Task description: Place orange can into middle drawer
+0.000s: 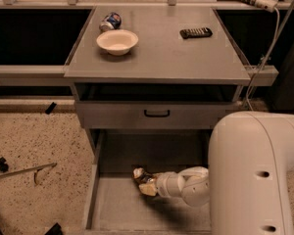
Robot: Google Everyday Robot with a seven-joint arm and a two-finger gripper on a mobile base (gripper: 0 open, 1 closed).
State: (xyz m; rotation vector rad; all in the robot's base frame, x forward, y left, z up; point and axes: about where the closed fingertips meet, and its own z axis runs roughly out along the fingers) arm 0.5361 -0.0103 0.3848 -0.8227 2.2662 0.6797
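Grey metal middle drawer (118, 207) stands open below the worktop, letting the hand (146, 182), opening round the orange can (139, 174), release it just above the floor.

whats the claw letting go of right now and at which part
The claw is letting go of the orange can inside the middle drawer, at its wrist-side end; the exact contact is hidden.

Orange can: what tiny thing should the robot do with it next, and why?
Probably finish opening to let the can go in the drawer. The gripper is inside the open drawer, opening round the can and low over bare floor. Nothing lies under it, but I cannot tell if it touches yet, so it might roll.
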